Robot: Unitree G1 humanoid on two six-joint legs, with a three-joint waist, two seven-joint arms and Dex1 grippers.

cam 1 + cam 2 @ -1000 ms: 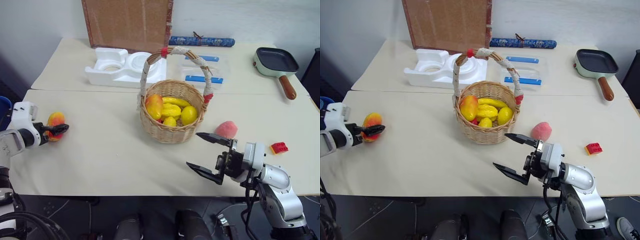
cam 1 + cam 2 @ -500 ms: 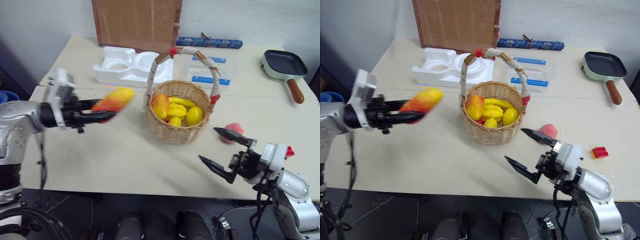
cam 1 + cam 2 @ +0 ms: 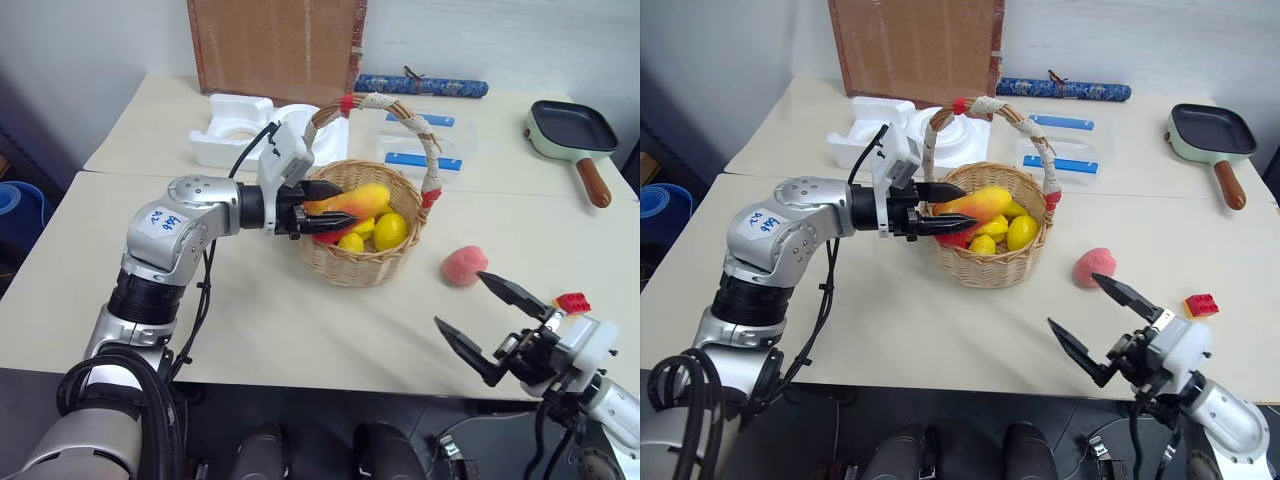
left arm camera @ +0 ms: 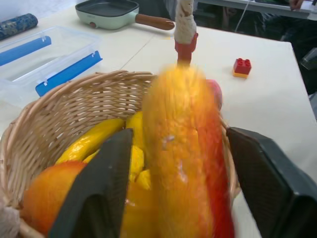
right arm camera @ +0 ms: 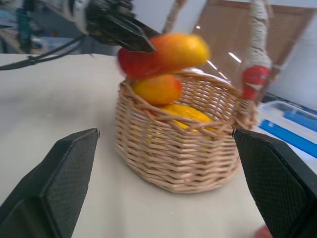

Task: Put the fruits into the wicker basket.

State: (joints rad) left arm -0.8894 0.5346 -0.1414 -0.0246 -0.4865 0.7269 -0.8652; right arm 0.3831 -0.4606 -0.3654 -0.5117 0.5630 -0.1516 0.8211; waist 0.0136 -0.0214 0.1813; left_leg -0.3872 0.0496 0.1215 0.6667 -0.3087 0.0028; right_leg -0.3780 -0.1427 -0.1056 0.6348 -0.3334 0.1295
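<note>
The yellow-orange mango [image 3: 362,198] with its red blush hangs over the wicker basket [image 3: 352,268], just above the yellow fruit and a second mango inside. My left gripper [image 3: 345,205] reaches in from the left over the rim and is shut on it, one black finger [image 4: 99,188] on each side. The pink peach [image 3: 463,266] lies on the table to the right of the basket. At the near right table edge my right gripper [image 3: 460,300] stands wide open and holds nothing, a little nearer than the peach.
A small red toy brick [image 3: 572,302] lies right of the peach. Behind the basket are a white foam tray [image 3: 235,140], a clear box with blue latches [image 3: 425,140], a cork board [image 3: 275,45], a blue roll [image 3: 420,85] and a green pan [image 3: 565,125].
My left arm has swung right and up, carrying the mango from the table's left side to above the basket. My right gripper has drawn back toward the near right edge, still open.
</note>
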